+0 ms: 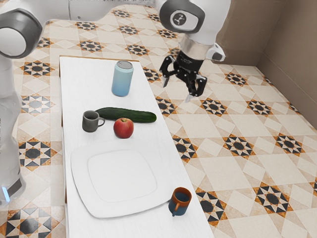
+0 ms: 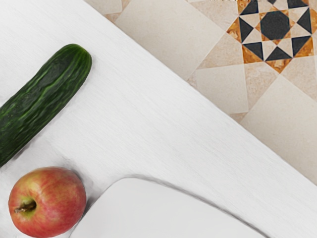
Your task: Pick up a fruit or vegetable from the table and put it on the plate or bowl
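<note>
A red apple [image 1: 123, 127] [image 2: 47, 201] stands on the white table, touching or nearly touching a dark green cucumber [image 1: 126, 115] [image 2: 40, 103] that lies behind it. A large white square plate [image 1: 119, 181] [image 2: 163, 210] lies nearer the table's front. My black gripper [image 1: 179, 85] hangs open and empty high above, over the table's edge toward the exterior view's right, well away from the apple and cucumber.
A light blue can [image 1: 122, 78] stands at the table's back. A grey mug [image 1: 91, 121] sits beside the cucumber's end, toward the exterior view's left. A blue and orange mug [image 1: 180, 201] stands by the plate's front corner. Patterned floor tiles [image 1: 237, 144] lie past the table edge.
</note>
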`<state>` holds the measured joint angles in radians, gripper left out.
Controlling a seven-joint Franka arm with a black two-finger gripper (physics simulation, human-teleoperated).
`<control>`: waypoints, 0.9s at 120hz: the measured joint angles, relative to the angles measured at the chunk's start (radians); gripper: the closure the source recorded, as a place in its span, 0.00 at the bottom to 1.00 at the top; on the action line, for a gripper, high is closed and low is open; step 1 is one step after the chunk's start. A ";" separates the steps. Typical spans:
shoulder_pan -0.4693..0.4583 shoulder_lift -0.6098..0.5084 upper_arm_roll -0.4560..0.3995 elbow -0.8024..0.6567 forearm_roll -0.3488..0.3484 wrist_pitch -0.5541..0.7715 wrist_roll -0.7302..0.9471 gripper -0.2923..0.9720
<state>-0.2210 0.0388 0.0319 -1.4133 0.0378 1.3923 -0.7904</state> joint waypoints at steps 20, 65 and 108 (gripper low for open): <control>0.097 -0.105 0.030 -0.283 0.014 0.161 -0.153 0.23; 0.118 -0.203 0.145 -0.511 -0.008 0.392 -0.414 0.23; 0.112 -0.178 0.146 -0.518 -0.035 0.428 -0.587 0.23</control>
<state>-0.1088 -0.1393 0.1781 -1.9310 0.0026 1.8205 -1.3775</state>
